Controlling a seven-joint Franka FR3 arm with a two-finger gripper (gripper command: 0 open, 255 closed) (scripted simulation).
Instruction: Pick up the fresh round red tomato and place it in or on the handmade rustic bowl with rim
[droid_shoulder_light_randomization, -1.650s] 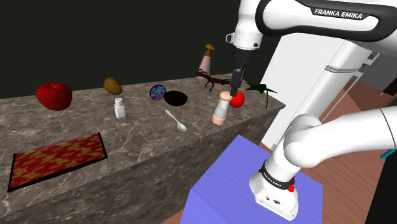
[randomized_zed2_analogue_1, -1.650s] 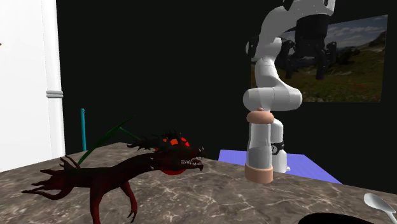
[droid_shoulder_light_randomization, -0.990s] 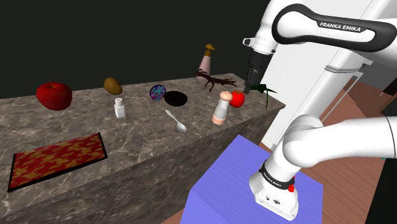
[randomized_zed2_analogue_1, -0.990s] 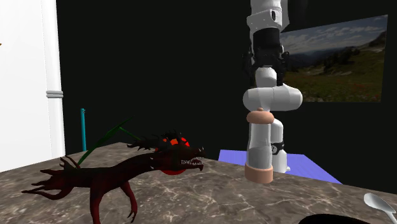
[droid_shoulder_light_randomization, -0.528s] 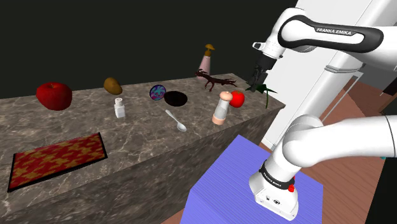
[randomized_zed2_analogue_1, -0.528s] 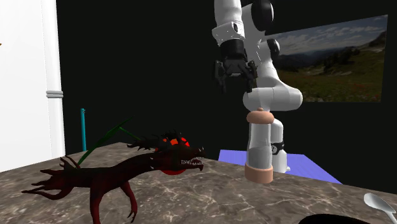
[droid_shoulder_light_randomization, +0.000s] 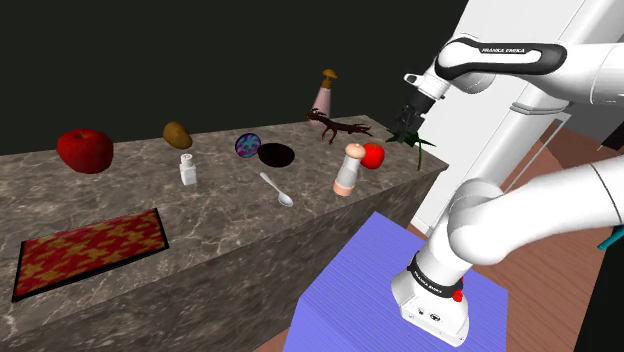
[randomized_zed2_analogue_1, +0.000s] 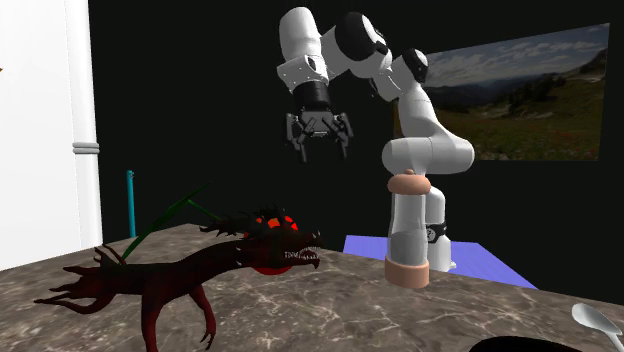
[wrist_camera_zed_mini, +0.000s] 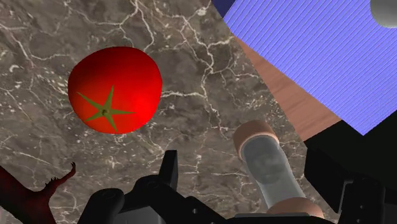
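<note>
The round red tomato (droid_shoulder_light_randomization: 373, 155) with a green star-shaped stem lies on the marble counter (droid_shoulder_light_randomization: 220, 215), right beside a tall pepper mill (droid_shoulder_light_randomization: 347, 170). My black gripper (droid_shoulder_light_randomization: 408, 122) hangs in the air above and to the shoulder view's right of the tomato, holding nothing. From the second exterior view the gripper (randomized_zed2_analogue_1: 320, 141) stands open, high over the tomato (randomized_zed2_analogue_1: 270, 219), which is half hidden by a dragon figure (randomized_zed2_analogue_1: 180, 280). Looking along the hand, the tomato (wrist_camera_zed_mini: 114, 89) lies off to one side of the fingers (wrist_camera_zed_mini: 169, 170), and the mill (wrist_camera_zed_mini: 270, 168) lies between them. The dark bowl (droid_shoulder_light_randomization: 276, 154) sits further along the counter.
A dark red dragon figure (droid_shoulder_light_randomization: 338, 127), a bottle (droid_shoulder_light_randomization: 325, 92) and a green plant (droid_shoulder_light_randomization: 412, 139) stand behind the tomato. A spoon (droid_shoulder_light_randomization: 277, 189), shaker (droid_shoulder_light_randomization: 188, 168), colourful ball (droid_shoulder_light_randomization: 248, 145), potato (droid_shoulder_light_randomization: 177, 134), apple (droid_shoulder_light_randomization: 84, 150) and patterned mat (droid_shoulder_light_randomization: 90, 250) spread leftward. The blue stand top (droid_shoulder_light_randomization: 400, 280) lies below.
The arm has swung from above the pepper mill toward the shoulder view's right and come lower, and the gripper now hangs past the tomato. The fingers stayed open. Nothing on the counter moved.
</note>
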